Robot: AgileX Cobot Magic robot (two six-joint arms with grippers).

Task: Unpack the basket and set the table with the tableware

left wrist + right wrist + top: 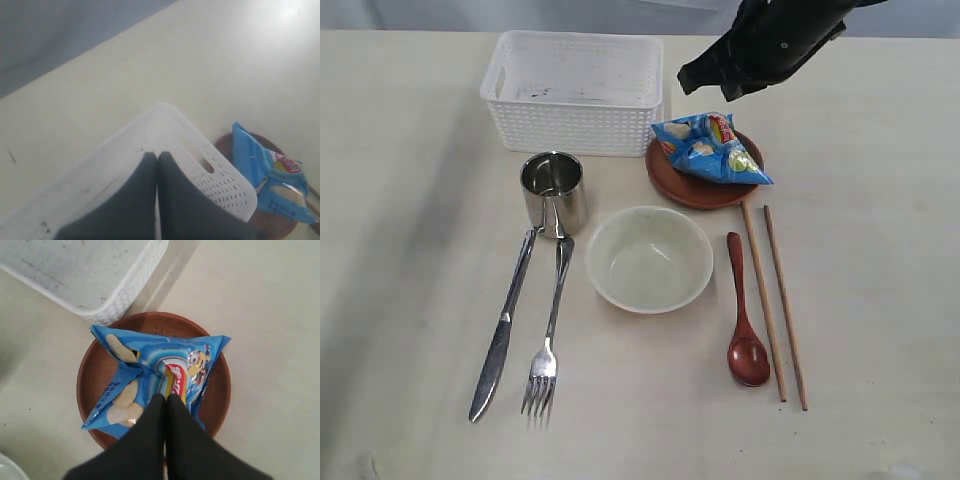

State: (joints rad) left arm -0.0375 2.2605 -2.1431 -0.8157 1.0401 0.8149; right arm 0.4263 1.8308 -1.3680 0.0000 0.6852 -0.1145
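Robot lab test bench, plain beige table point(400, 330), black robot arm point(775, 40) overhead

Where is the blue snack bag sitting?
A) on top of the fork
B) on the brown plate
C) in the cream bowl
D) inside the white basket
B: the blue chip bag lies on the reddish-brown plate, outside the white basket.

No legible lettering anywhere, only a blurred red-and-yellow logo patch on the blue chip bag point(155, 372).
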